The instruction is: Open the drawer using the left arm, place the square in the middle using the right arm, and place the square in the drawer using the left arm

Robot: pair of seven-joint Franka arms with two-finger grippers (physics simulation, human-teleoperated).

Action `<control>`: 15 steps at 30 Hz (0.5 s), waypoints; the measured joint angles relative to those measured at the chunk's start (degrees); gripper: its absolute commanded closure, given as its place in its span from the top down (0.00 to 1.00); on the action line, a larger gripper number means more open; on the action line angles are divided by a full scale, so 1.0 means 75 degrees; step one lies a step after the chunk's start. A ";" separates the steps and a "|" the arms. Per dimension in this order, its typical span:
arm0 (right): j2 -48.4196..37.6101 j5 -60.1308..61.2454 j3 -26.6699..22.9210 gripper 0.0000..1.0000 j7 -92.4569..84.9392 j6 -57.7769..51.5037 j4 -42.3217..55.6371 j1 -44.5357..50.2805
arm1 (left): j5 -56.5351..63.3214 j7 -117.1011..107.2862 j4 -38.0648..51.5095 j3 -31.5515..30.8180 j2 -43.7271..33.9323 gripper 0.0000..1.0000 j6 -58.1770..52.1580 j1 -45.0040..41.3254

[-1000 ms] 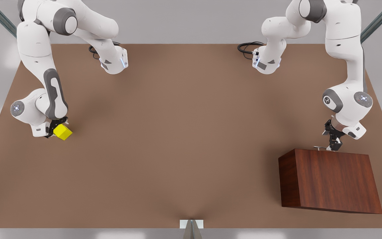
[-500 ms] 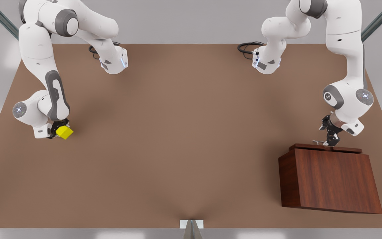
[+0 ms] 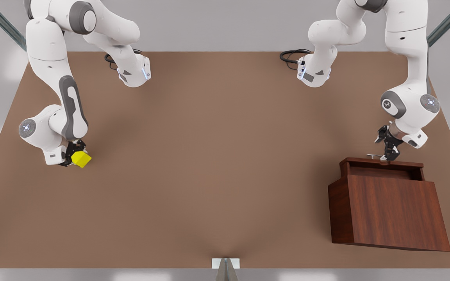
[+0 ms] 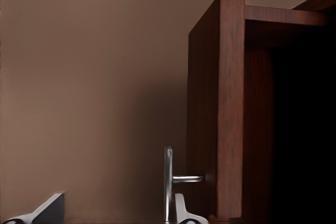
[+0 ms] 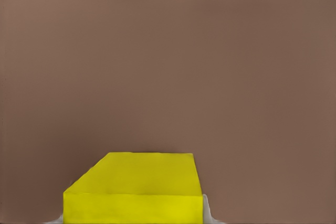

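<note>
The drawer (image 3: 381, 167) had slid further out, toward the worktop's (image 3: 217, 164) far edge, the left gripper (image 3: 386, 156) open, one finger hooked behind its handle (image 4: 168, 182). Near the opposite side edge, the right gripper (image 3: 75, 158) pinched the square (image 3: 81, 159).

Plain brown table (image 3: 217, 164). Dark wooden cabinet (image 3: 389, 212) sits near its front right corner in the front view. Two white arm bases along the far edge.

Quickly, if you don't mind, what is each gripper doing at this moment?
Left gripper: at the drawer's silver handle; grip cannot be told.
Right gripper: shut on the yellow cube.
</note>
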 measured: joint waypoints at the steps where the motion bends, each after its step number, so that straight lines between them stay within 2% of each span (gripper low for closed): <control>1: -0.0055 0.0001 0.0218 0.64 0.0371 -0.0062 0.0006 0.0022 | -0.0001 0.0000 -0.0055 0.0028 -0.0041 1.00 0.0000 0.0012; 3: -0.0274 0.0005 0.0707 0.64 0.1348 -0.0290 0.0011 0.0115 | -0.0002 -0.0001 -0.0120 0.0041 -0.0124 1.00 -0.0023 0.0017; 7: -0.0376 0.0011 0.0857 0.64 0.3508 -0.0292 0.0129 0.1521 | -0.0001 0.0000 -0.0453 0.0177 -0.0478 1.00 -0.0035 -0.0045; 11: 0.0296 0.0179 0.1201 0.64 0.5497 -0.0143 0.1120 0.3183 | -0.0007 0.0001 -0.0831 0.0207 -0.0775 1.00 -0.0036 0.0134; 15: 0.1157 0.0187 0.1253 0.64 0.7912 -0.0119 0.2312 0.4855 | -0.0001 -0.0012 -0.1230 0.0251 -0.1251 1.00 -0.0174 0.0119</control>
